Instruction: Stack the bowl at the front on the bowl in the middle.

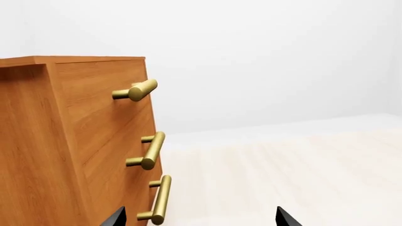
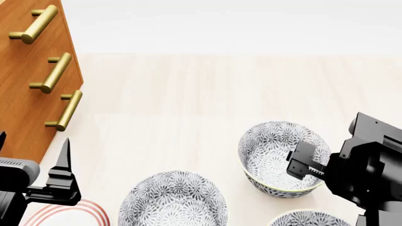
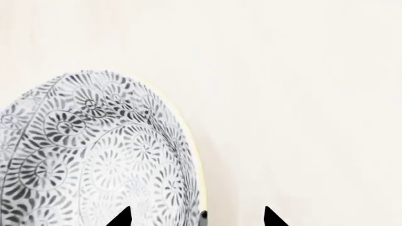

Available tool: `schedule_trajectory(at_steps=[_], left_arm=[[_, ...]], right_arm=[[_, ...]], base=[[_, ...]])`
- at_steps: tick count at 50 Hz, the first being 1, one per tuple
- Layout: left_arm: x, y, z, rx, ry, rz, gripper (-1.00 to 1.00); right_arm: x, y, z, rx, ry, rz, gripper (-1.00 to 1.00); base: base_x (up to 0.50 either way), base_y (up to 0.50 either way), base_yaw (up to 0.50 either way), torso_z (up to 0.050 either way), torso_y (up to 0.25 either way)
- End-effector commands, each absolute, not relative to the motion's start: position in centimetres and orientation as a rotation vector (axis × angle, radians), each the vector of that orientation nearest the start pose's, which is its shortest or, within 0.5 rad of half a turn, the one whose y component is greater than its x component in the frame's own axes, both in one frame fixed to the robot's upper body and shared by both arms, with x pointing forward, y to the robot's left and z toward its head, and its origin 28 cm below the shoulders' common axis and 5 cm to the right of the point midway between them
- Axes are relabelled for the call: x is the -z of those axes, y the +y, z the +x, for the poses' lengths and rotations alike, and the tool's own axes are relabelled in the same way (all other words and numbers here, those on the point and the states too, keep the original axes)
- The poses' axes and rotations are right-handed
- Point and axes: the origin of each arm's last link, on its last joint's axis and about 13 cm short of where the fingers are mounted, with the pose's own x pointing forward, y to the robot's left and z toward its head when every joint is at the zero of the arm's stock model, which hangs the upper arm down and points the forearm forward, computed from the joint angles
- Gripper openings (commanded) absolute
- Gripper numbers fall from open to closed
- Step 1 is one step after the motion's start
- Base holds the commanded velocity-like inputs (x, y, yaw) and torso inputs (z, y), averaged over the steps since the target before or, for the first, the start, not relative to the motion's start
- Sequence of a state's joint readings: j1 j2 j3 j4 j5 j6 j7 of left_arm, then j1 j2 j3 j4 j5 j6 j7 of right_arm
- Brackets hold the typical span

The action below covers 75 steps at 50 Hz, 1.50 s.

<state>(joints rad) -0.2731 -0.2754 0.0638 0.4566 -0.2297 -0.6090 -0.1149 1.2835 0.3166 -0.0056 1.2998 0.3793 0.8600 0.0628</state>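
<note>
Three blue-grey patterned bowls stand on the pale table. The one farthest forward (image 2: 276,141) (image 3: 94,155) has my right gripper (image 2: 306,165) (image 3: 196,217) over its near rim. That gripper is open, with one fingertip over the inside of the bowl and the other outside, and the rim passes between them. A second bowl (image 2: 172,200) sits nearer and to the left, midway in depth. Only the rim of the third bowl (image 2: 308,219) shows at the bottom edge. My left gripper (image 2: 31,153) (image 1: 201,219) hangs open and empty beside the drawer unit.
A wooden drawer unit (image 2: 25,70) (image 1: 50,141) with three brass handles (image 2: 55,73) stands at the table's left, close to my left gripper. A plate with red rings (image 2: 94,209) peeks in at the bottom left. Bare tabletop (image 2: 220,84) lies beyond the bowls.
</note>
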Motion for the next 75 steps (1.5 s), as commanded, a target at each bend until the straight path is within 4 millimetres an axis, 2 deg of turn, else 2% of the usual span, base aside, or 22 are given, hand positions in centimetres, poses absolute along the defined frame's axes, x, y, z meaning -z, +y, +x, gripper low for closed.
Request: schedule_trajectory(at_steps=[1,7,8,24,36,45,53,59,63,71,75], left_arm=[[-13.2,23.9,24.5,0.028,-0.096,0.096,1.00],[-12.9,23.7,24.6,0.030,-0.091,0.097,1.00],[-12.9,23.7,24.6,0.030,-0.091,0.097,1.00],[-12.6,23.4,24.4,0.033,-0.091,0.101,1.00],[-12.1,23.2,24.5,0.033,-0.088,0.105,1.00],[-11.8,23.1,24.8,0.037,-0.080,0.102,1.00],[-11.5,23.0,24.7,0.042,-0.074,0.099,1.00],[-11.9,23.1,24.8,0.038,-0.075,0.097,1.00],[-12.1,23.1,24.7,0.039,-0.075,0.096,1.00],[-12.3,23.0,24.9,0.047,-0.074,0.091,1.00],[-12.3,23.1,25.2,0.042,-0.074,0.092,1.00]], right_arm=[[-13.3,-20.1,37.5,0.215,0.846,0.364,1.00],[-13.2,-20.2,37.6,0.242,0.835,0.353,1.00],[-13.2,-20.2,37.5,0.235,0.837,0.355,-1.00],[-13.5,-20.2,37.7,0.234,0.827,0.357,-1.00],[-17.8,-19.7,38.8,0.169,0.738,0.350,-1.00],[-20.3,-19.4,37.9,0.145,0.686,0.346,-1.00],[-21.9,-18.7,35.7,0.061,0.646,0.356,-1.00],[-23.9,-18.0,34.5,0.000,0.644,0.353,-1.00],[-24.5,-17.9,33.8,-0.014,0.661,0.335,-1.00],[-25.6,-17.0,32.1,-0.146,0.653,0.353,-1.00],[-25.4,-16.6,31.7,-0.170,0.651,0.342,-1.00]], base=[[0.00,0.00,0.00,0.000,0.000],[0.00,0.00,0.00,0.000,0.000],[0.00,0.00,0.00,0.000,0.000],[0.00,0.00,0.00,0.000,0.000],[0.00,0.00,0.00,0.000,0.000],[0.00,0.00,0.00,0.000,0.000],[0.00,0.00,0.00,0.000,0.000],[0.00,0.00,0.00,0.000,0.000],[0.00,0.00,0.00,0.000,0.000],[0.00,0.00,0.00,0.000,0.000],[0.00,0.00,0.00,0.000,0.000]])
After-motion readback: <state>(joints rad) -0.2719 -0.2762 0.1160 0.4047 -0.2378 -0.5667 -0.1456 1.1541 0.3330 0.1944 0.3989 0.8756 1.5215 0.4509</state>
